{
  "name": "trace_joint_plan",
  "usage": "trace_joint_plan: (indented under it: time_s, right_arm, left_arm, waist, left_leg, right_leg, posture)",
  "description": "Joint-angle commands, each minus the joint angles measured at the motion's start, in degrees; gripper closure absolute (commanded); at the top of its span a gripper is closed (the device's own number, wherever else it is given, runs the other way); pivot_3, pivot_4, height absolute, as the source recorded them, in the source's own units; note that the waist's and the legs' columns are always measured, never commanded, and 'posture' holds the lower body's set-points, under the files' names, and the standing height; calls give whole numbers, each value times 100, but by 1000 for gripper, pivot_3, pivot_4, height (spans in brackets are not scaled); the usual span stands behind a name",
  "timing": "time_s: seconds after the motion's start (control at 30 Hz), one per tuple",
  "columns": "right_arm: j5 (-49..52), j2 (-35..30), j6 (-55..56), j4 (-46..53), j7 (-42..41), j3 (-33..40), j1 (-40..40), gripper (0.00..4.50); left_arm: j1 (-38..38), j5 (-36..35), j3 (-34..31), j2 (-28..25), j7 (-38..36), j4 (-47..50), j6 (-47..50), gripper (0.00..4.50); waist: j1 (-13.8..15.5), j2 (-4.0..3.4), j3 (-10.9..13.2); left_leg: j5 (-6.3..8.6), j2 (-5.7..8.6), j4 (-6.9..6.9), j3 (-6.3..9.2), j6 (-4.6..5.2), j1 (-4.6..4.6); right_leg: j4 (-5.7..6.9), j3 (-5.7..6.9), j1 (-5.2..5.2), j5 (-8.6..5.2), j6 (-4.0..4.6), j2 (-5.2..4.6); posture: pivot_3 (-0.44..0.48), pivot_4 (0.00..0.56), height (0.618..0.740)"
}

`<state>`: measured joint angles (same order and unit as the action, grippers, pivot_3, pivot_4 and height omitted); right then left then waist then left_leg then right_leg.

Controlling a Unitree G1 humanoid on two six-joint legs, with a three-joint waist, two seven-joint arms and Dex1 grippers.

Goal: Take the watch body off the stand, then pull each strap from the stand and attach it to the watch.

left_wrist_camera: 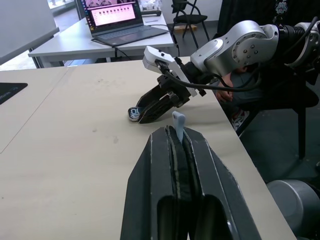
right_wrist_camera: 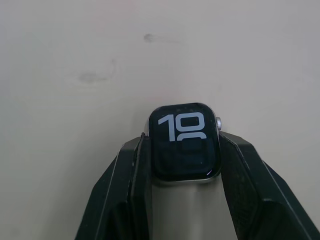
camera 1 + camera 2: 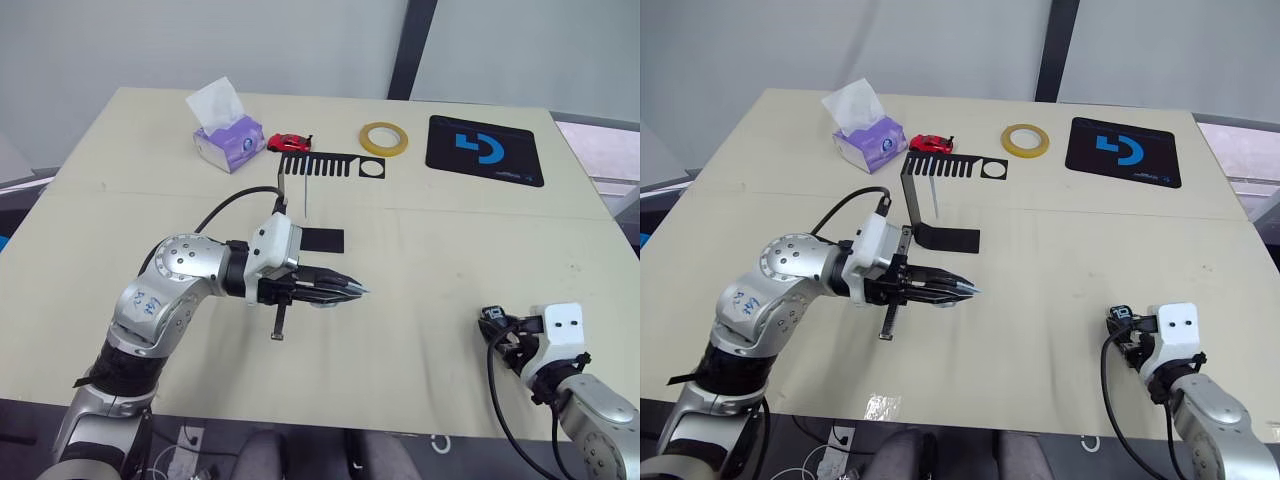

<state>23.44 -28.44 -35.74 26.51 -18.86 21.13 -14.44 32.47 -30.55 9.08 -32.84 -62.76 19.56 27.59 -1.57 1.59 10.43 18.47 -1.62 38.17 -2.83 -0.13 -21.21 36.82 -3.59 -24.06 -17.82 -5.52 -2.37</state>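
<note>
Watch body (image 2: 185, 142): held between the two fingers of the right gripper (image 2: 184, 167), screen facing the wrist camera, crown clear of the finger beside it; it sits low over the table (image 3: 430, 260), off the stand.
Handling, watch body: judged small, rigid and light, with a glossy face likely to slip; best held by its flat side edges, as here, leaving the strap slots at both ends free.
Strap (image 1: 178, 125): pale blue-grey tip standing out between the tips of the left gripper (image 1: 176, 136), whose fingers are pinched nearly together on it.
Handling, strap: judged soft and bendy; a hold close to the connecting end should keep it from flexing during insertion.
Relation of grippers: well apart, the left gripper pointing toward the right one.
Stand (image 3: 312, 180): beyond the left gripper, upright, comb bar showing one strap.
Second strap: hanging from the comb bar.
Beyond the stand: tissue box (image 3: 226, 138), red toy car (image 3: 289, 142), yellow tape ring (image 3: 384, 138), mouse pad (image 3: 485, 150).
</note>
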Motion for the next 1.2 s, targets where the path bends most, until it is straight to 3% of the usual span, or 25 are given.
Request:
trace_joint_plan:
  time_s: [0.03, 0.2, 0.33, 0.5, 0.77, 1.0, 1.2]
  right_arm:
    - [181, -244, -180, 368, -195, 136, 128, 2978]
    - [1053, -1024, -1252, 772, -812, 25, 818, 2978]
    - [1937, -1330, -2456, 729, -936, -305, 1868, 2978]
    - [2664, -1111, -3465, 515, -811, -730, 2887, 2978]
    - [3303, 74, -4839, -213, -209, -1163, 4196, 2978]
    - [3288, 901, -5444, -558, 169, -1143, 4755, 2978]
    - [3150, 1180, -5613, -750, 314, -1013, 4978, 2978]
  left_arm:
    - [-93, 181, -50, -113, -45, 19, -273, 4500]
    - [-243, 1048, 54, -316, -67, -426, -1322, 4500]
    - [-319, 1790, 87, -385, 69, -807, -2445, 4500]
    - [-403, 2278, 16, -280, 325, -1248, -3564, 4500]
    - [-313, 3197, 83, -78, 1010, -2197, -5773, 4500]
    - [-337, 3516, 178, -131, 1227, -2525, -6333, 4500]
    - [-335, 3624, 237, -221, 1247, -2597, -6477, 4500]
  waist:
    - [-11, 0, 0]
    - [-29, -12, 3]
    - [-3, -11, 3]
    - [1, -11, 3]
    - [-3, -10, 3]
    - [-12, -11, 2]
    - [-16, -11, 2]
  left_leg:
    - [0, -1, 0, 1, 0, 0]
    - [-1, -5, 1, -7, 1, 8]
    - [-1, -6, 2, -2, 2, 3]
    - [1, -6, 1, 7, 5, -8]
    - [2, -6, 3, 9, 9, -11]
    - [1, -6, 4, 7, 10, -32]
    - [0, -6, 5, 7, 11, -40]
  right_leg:
    - [0, 0, 0, 0, 0, 1]
    - [5, 1, 0, 0, 0, 9]
    - [1, 2, 0, 0, 0, 6]
    - [-6, 5, -2, 0, 0, -4]
    - [1, 12, -5, 1, 0, -15]
    - [28, 14, -33, 1, 0, -17]
    - [49, 17, -43, 1, 0, -19]
  posture:
    - [0, 150, 738]
    - [0, 150, 738]
    - [0, 150, 738]
    - [0, 150, 738]
    - [0, 150, 738]
    - [0, 150, 738]
    - [0, 150, 738]
